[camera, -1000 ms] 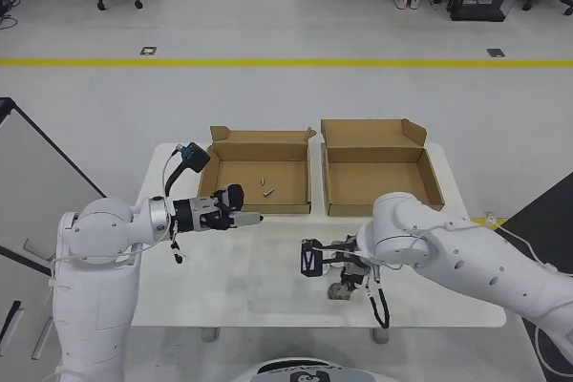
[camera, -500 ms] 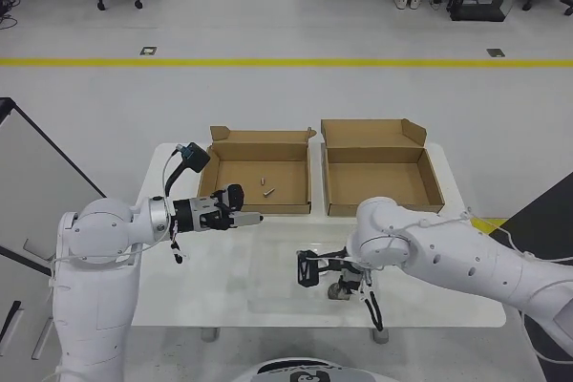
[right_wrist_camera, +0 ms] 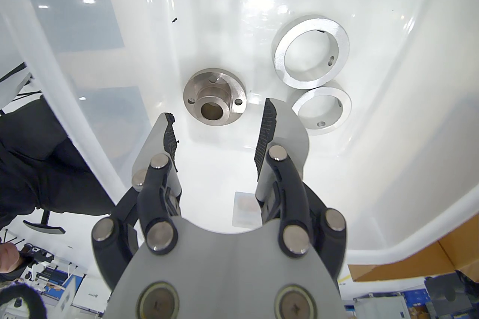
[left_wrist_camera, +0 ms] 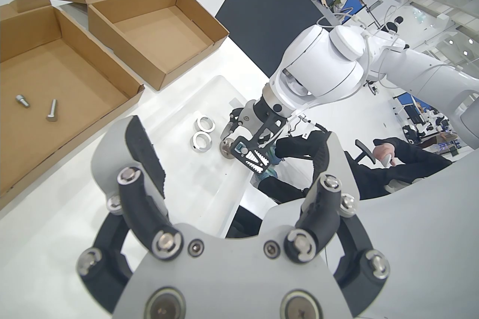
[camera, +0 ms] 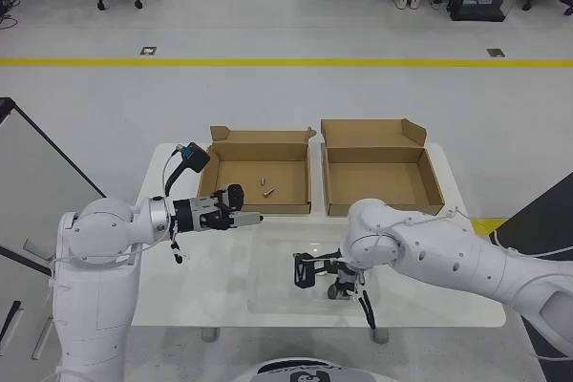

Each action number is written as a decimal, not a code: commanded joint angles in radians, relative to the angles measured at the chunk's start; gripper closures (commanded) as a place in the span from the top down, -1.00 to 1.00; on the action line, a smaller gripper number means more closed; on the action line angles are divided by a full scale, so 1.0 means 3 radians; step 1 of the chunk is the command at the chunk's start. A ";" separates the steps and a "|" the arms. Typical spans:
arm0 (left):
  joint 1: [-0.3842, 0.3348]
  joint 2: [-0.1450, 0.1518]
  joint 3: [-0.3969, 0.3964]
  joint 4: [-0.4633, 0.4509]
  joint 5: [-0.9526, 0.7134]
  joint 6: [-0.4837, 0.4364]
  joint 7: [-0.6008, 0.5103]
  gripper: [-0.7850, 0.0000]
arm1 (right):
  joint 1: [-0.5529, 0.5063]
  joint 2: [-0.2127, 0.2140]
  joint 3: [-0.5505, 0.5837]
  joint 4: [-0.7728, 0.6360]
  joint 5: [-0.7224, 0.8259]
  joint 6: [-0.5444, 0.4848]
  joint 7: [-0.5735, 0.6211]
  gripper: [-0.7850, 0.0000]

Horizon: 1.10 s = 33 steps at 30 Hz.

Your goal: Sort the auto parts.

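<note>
Two cardboard boxes are sitting side by side along the far edge of the table [camera: 191,296]. The left box [camera: 239,191] is holding a short bolt [left_wrist_camera: 22,100] and a longer bolt [left_wrist_camera: 52,110], lying near each other but apart on its floor; the right box [camera: 377,181] is standing just beside it with its flaps raised.

Nearer to me, around the middle of the table, a white tray [camera: 267,296] is carrying the loose parts. A flanged hub [right_wrist_camera: 214,97] is resting flat on the tray floor with its bore facing up. One ring [right_wrist_camera: 311,52] and a second ring [right_wrist_camera: 322,107] are lying just beside it on its far side, so close together that I am not managing to tell whether they are touching.

I am seeing the right gripper [right_wrist_camera: 219,113] hanging low inside the tray, right over the hub. Its fingers [right_wrist_camera: 266,126] are standing spread with nothing between the pads, and the hub is showing just past the tips, in line with the gap.

The left gripper [camera: 256,219] is hovering above the table on the left, just near of the left box's near wall and pointing to the right; its fingers [left_wrist_camera: 144,148] are standing wide apart and carrying nothing.
</note>
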<state>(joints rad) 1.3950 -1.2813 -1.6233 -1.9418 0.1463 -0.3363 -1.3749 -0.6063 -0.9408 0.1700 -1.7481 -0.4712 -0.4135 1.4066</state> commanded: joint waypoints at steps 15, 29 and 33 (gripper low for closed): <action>0.0000 0.0000 0.0000 0.0000 0.0000 0.0000 0.0000 1.00 | -0.0110 -0.0138 0.0000 0.0116 -0.0229 0.0142 0.0142 0.00; 0.0000 0.0000 0.0000 0.0000 0.0000 0.0000 0.0000 1.00 | -0.0154 -0.0175 0.0064 0.0153 -0.0403 0.0172 0.0037 -0.08; 0.0000 0.0000 0.0000 0.0000 0.0000 0.0000 0.0000 1.00 | -0.0173 -0.0178 0.0080 0.0136 -0.0348 0.0112 0.0081 -0.07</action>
<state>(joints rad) 1.3950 -1.2813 -1.6233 -1.9418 0.1463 -0.3363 -1.3749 -0.6572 -0.9940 0.1932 -1.7058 -0.5784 -0.3768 1.4271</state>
